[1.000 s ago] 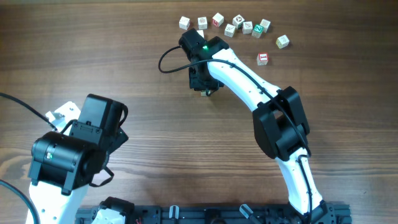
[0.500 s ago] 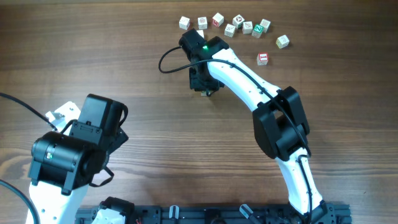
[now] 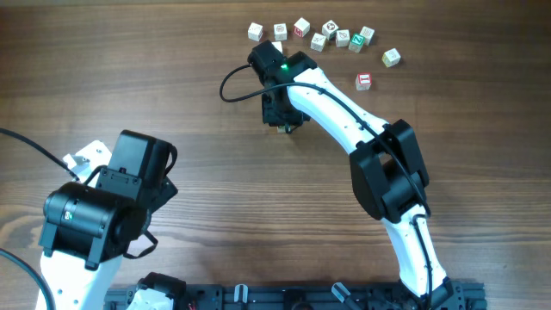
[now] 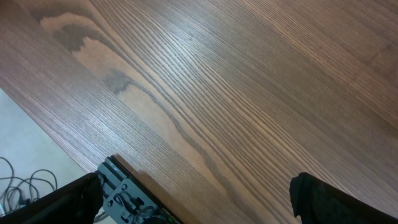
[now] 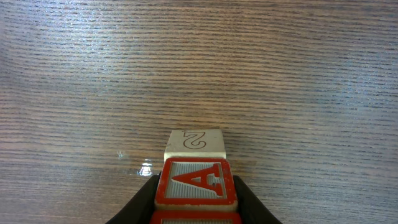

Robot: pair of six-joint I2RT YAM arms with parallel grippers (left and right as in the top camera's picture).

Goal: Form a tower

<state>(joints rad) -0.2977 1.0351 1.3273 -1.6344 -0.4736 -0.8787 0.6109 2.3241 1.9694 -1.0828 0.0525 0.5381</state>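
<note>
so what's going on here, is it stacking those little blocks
The right end effector is shut on a red A cube, right against a pale cube marked 2, apart from the loose cubes farther back. Whether the two are stacked yet is hard to tell. The left end effector hangs open over the table.

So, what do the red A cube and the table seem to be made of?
The red A cube: likely painted wood; raised red border and letter, matte. The table: wood or wood-look laminate; brown streaked grain, faint sheen.
</note>
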